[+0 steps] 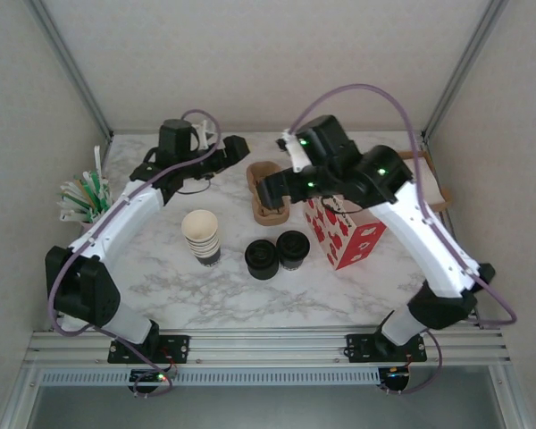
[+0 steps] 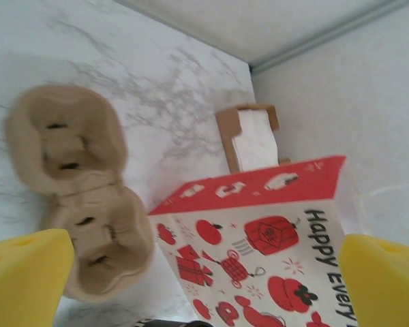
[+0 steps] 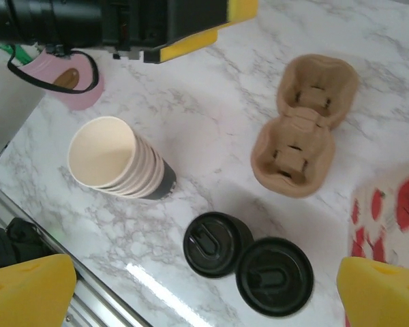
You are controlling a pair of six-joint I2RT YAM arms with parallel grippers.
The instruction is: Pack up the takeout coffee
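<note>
Hovering with left gripper (image 1: 235, 149) and right gripper (image 1: 268, 189) both spread wide, empty, yet to grab the takeout coffee (image 1: 292, 248) standing between lid stack (image 1: 262, 259) and red paper bag (image 1: 348, 237), probably needs lowering around it next.

Overhead from near edge, wrist views close, downward, sharing cardboard carrier (image 3: 305, 126), left seemingly nearer
</note>
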